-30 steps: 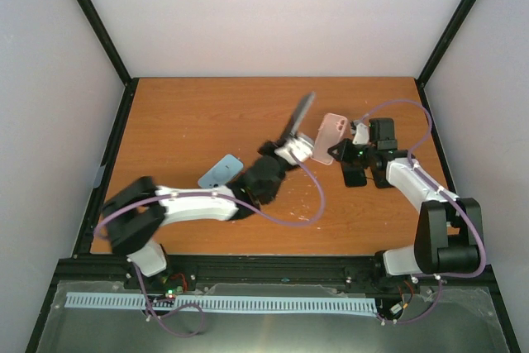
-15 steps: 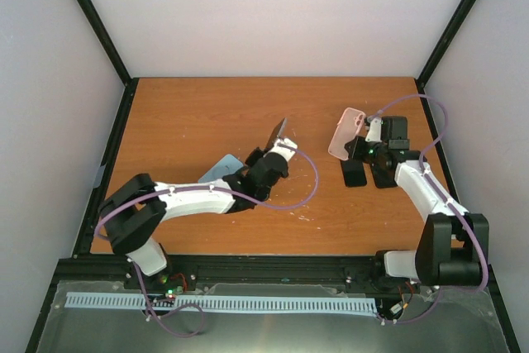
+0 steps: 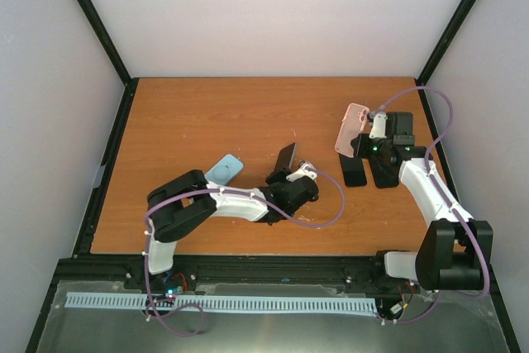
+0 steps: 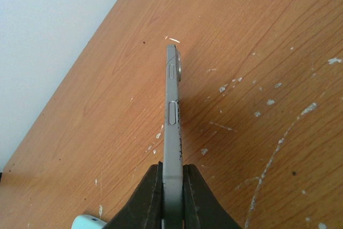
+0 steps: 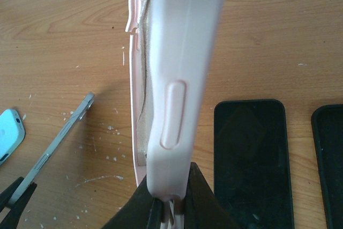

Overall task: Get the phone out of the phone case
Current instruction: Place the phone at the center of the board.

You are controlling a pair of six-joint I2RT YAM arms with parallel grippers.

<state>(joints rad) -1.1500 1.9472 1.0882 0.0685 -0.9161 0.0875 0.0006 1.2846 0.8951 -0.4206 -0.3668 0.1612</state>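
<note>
- Gripping the phone by one end, the left gripper had its jaws pressed flat against the two broad faces, so the thin grey slab showed edge-on to the wrist camera.
- The phone's long axis ran straight out from the fingertips. From above it stood tilted up off the table, and as far as I could tell its free end was clear of the wood.
- The right gripper was clamped on the bottom rim of the pink phone case, which rose up out of the jaws. I could see lining in its hollow and no phone in it.
- Phone and case were well apart. The case was up at the right side of the table, and the phone was off to its left, nearer the middle and the near edge.
- So the phone looked to be out. I judged that only the setting down remained, and for the phone that fell to the left arm, which had bare wood close by.
- A pale blue item lay just to the left of that gripper.
- A black slab and another beside it lay by the right gripper, so each arm would need a spot clear of these.
</note>
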